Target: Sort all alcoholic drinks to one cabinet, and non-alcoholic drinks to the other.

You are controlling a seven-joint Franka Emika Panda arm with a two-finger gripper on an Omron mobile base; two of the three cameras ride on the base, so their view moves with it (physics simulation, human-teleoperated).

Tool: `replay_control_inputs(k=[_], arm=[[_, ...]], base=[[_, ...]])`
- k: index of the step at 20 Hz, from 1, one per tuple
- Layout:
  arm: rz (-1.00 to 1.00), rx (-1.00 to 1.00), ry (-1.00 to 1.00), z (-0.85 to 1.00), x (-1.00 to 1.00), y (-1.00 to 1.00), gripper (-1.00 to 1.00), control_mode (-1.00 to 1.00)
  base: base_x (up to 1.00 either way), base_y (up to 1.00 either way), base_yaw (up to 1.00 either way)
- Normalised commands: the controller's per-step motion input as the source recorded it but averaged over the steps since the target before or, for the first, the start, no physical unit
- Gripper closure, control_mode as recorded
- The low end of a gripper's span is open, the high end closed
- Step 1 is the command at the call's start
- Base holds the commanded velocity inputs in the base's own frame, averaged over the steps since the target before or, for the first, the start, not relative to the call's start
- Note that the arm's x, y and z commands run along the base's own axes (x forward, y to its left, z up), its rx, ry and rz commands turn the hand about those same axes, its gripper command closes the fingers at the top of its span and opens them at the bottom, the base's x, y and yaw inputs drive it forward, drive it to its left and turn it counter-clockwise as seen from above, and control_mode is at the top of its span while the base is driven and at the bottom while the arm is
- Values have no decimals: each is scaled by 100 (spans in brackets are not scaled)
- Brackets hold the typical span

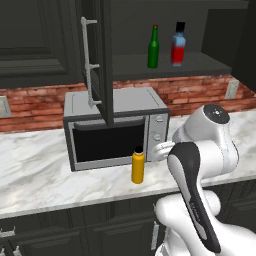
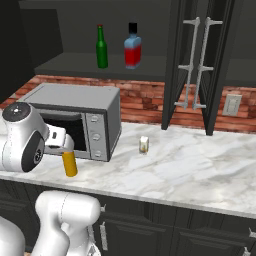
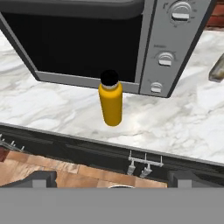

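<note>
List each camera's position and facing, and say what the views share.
Left base view: behind-left of the arm, looking forward-down at the microwave; white arm lower right.
Right base view: behind-right, same counter; arm lower left.
Hand view: above the counter, looking down; open gripper at bottom.
All share the yellow-orange bottle.

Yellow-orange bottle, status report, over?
Gripper open, above yellow-orange bottle, not holding it. Bottle upright on counter before microwave. Green bottle and blue-red bottle shelved. Approach clear.

Grey microwave [image 1: 116,127] on marble counter [image 2: 200,175], brick backsplash [image 1: 190,95] behind, dark cabinet door [image 1: 102,60] open above.
</note>
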Motion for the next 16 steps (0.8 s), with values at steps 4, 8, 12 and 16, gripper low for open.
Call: replay_control_inputs(k=[4,8,12,16], arm=[[4,0,0,-18,-1,14,-100,-100],[3,0,0,-15,0,11,-100,-100],[1,0,0,-8,0,5,-100,-100],[0,0,0,-5,0,1,-100,-100]], base=[[0,0,0],[0,0,0],[0,0,0],[0,0,0]])
